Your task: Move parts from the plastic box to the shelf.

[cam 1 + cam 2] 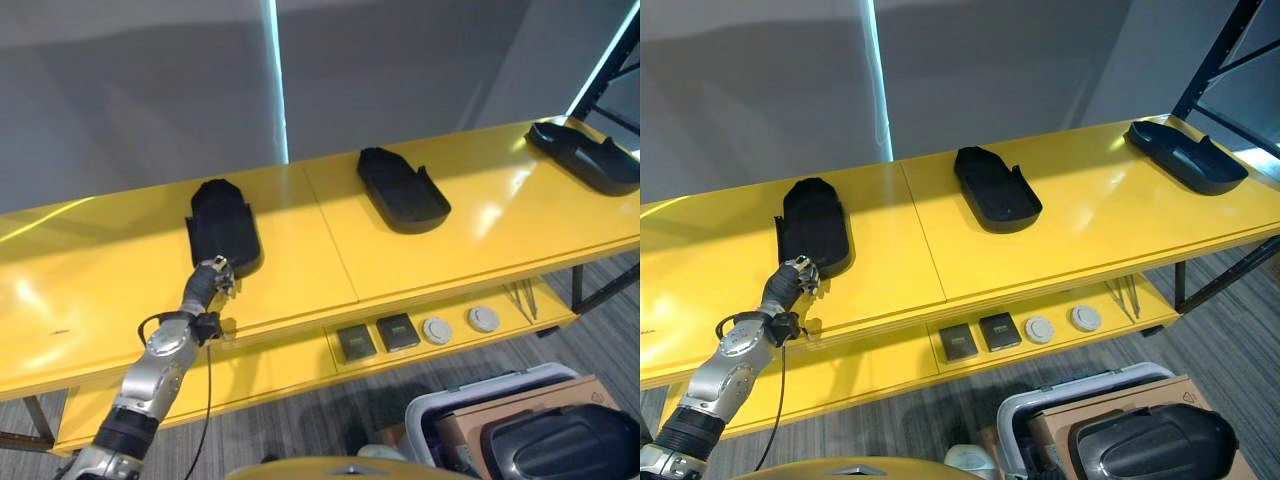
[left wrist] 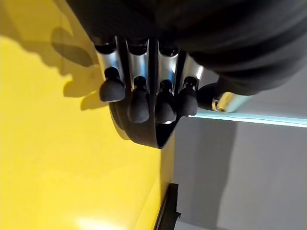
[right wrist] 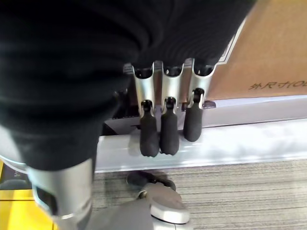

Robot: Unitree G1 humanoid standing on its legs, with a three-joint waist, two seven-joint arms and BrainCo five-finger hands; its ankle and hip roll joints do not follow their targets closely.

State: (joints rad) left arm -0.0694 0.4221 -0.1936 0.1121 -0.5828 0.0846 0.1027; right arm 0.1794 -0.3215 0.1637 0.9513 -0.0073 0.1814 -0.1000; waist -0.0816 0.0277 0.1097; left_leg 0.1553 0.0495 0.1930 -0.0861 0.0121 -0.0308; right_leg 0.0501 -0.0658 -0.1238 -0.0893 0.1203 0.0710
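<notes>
Three black moulded parts lie on the yellow shelf [image 1: 300, 250]: one at the left [image 1: 222, 225], one in the middle [image 1: 402, 190], one at the far right [image 1: 585, 155]. My left hand [image 1: 213, 277] is at the near end of the left part [image 2: 144, 136]; its fingers [image 2: 139, 103] curl over the rim, with the thumb [image 2: 211, 96] beside it. The white plastic box [image 1: 450, 405] stands on the floor at lower right and holds another black part [image 1: 560, 440]. My right hand [image 3: 165, 124] hangs over the box rim [image 3: 230, 143], fingers relaxed and holding nothing.
A lower yellow ledge carries two dark square pieces [image 1: 377, 337], two grey round discs [image 1: 460, 325] and thin metal tools [image 1: 525, 298]. A brown cardboard box [image 1: 500, 412] sits in the plastic box. A dark rack upright [image 1: 1215, 60] stands at the far right. Grey carpet lies below.
</notes>
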